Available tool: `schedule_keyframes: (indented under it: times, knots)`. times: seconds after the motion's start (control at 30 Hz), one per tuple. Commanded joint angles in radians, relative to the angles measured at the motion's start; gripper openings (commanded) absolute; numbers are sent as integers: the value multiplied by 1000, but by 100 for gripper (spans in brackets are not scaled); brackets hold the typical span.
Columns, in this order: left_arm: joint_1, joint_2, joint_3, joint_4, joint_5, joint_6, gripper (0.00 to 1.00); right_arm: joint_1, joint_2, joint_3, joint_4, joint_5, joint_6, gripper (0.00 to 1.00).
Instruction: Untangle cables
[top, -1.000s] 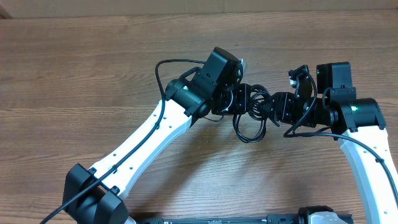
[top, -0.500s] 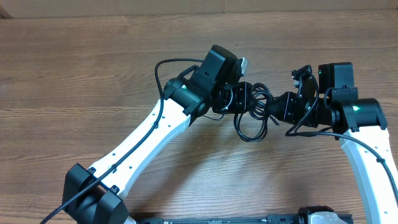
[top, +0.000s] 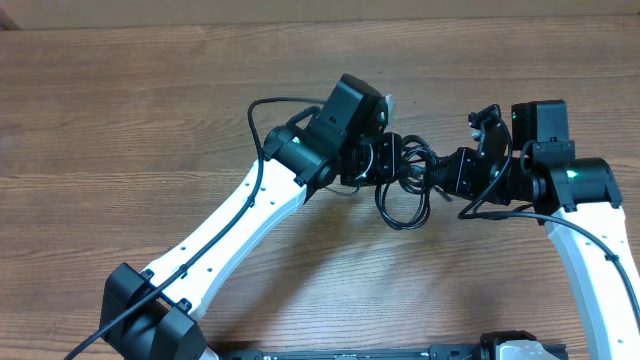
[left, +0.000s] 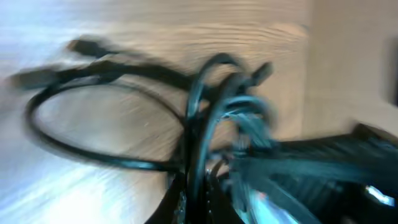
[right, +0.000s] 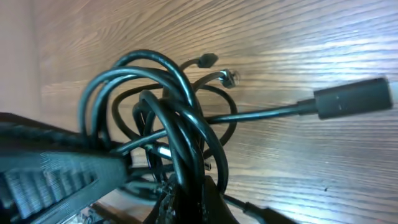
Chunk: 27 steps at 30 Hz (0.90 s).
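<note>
- The cables (top: 408, 172) sit as one small black knot right of centre, held up above the wooden surface (top: 150, 120), between the two arms' tips.
- The left claw (top: 383, 163) reaches in from the left and is clamped on the cables, jaws together, at the knot's left side.
- The right claw (top: 440, 172) comes in from the right and is also pinched tight on the cables, at the knot's right side; the two claws are just beside each other with the knot between them.
- One loose loop of cord hangs out of the knot toward the near edge of the surface.
- The right wrist view shows the cables (right: 168, 93) as several overlapping coils running down into the closed jaws at the bottom of the view, with a single strand leading off right to a black plug (right: 351, 99) that has a pale tip; it hangs above the wood.
- Two small cord ends poke out above the coils in that view.
- The left wrist view is blurred; the cables (left: 93, 118) show as one wide oval loop on the left and tight arcs in the middle.
</note>
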Motion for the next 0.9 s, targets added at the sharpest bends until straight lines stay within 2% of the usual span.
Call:
schedule_keyframes:
  times: [0.0, 0.07, 0.1, 0.33, 0.43, 0.57, 0.7, 0.77, 0.8, 0.87]
  knots:
    - [-14, -18, 5, -154, -235, -426, 4, 13, -14, 12, 28, -127, -15, 4]
    - [-14, -18, 5, -241, -319, -599, 4, 13, -14, 12, 29, -132, -15, 4]
    - [-14, -18, 5, -269, -336, -645, 4, 13, -14, 12, 29, -132, -15, 4]
    - [-13, -18, 5, -297, -342, -726, 4, 13, -14, 12, 32, -131, -15, 4]
    - [-13, -18, 5, -338, -343, -806, 4, 13, -14, 12, 35, -131, -15, 4]
    - [-13, -18, 5, -346, -343, -769, 5, 13, -14, 12, 35, -131, -15, 4]
    - [-13, -18, 5, -279, -343, -590, 4, 13, -14, 12, 34, -131, -15, 5]
    - [-13, -18, 5, -232, -325, -488, 4, 13, -14, 12, 34, -131, -15, 22]
    - [-13, -18, 5, -188, -288, -390, 4, 13, -14, 12, 34, -131, -16, 40]
    - [-13, -18, 5, -146, -242, -291, 4, 13, -14, 12, 32, -126, -19, 53]
